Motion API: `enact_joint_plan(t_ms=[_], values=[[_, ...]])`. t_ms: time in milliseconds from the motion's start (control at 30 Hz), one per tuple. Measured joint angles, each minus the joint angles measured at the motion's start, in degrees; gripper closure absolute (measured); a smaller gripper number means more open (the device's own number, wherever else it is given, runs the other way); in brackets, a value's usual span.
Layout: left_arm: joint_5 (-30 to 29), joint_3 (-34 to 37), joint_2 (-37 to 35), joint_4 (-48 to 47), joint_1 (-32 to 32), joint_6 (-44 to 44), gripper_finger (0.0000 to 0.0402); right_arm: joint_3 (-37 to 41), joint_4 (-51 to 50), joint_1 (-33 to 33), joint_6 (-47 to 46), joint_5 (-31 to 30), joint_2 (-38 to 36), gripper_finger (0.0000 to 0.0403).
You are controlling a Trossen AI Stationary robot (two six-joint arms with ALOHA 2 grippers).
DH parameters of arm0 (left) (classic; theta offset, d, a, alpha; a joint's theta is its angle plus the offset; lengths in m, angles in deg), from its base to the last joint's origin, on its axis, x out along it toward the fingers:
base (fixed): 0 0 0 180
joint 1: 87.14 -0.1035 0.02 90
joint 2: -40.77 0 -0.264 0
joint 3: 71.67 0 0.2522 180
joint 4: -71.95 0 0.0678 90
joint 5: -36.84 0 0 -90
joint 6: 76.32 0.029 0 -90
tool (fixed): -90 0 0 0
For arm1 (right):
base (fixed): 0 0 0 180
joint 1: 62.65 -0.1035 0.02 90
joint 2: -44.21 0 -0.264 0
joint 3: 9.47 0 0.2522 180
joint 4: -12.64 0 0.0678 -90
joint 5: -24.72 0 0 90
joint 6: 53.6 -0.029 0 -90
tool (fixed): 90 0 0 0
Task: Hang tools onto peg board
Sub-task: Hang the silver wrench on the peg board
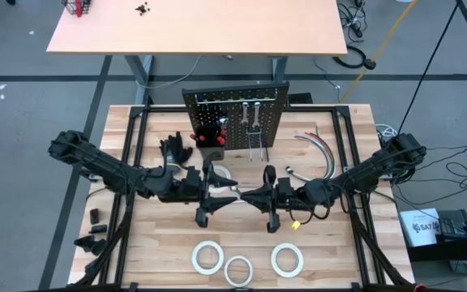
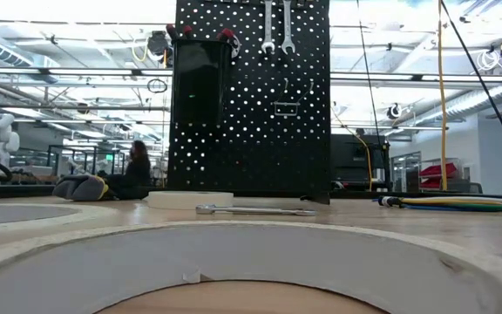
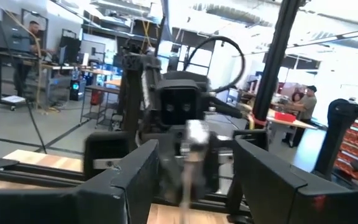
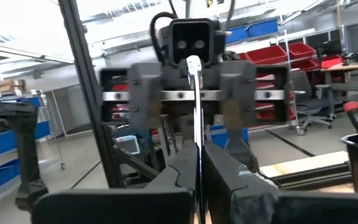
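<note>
Right gripper (image 4: 199, 165): pinching 1 silver wrench (image 4: 194, 99), shaft standing upright between its pressed-together fingers, in front of the peg board (image 1: 235, 113).
Left gripper (image 3: 191, 177): facing it with fingers spread, the wrench head lying between them; handover appearing due.
Count: 3 tape rolls (image 1: 207, 257) lying nearest the front edge, 2 wrenches (image 2: 277, 26) hanging on the board.

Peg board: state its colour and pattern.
The peg board is black, perforated with rows of small holes; the low view shows it best.
</note>
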Motion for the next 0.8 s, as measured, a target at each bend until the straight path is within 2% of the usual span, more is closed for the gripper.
enact_joint_plan(t_ms=[267, 533, 667, 800], values=[[1.2, 0.0, 0.0, 0.1, 0.0, 0.0, 0.0212, 0.0, -0.2, 1.0, -0.2, 0.2, 0.0, 0.0398], [1.2, 0.0, 0.0, -0.1, -1.2, 0.0, 0.025, 0.0, -1.1, 1.4, -0.2, 0.3, 0.0, 0.0398], [1.2, 0.0, 0.0, -0.4, -1.5, 0.4, 0.0289, 0.0, -1.1, 1.4, -0.2, 0.3, 0.0, 0.0398], [1.0, 0.0, 0.0, -0.7, -1.5, 3.1, 0.0356, 0.0, -1.1, 1.4, -0.2, 0.5, 0.0, 0.0398]])
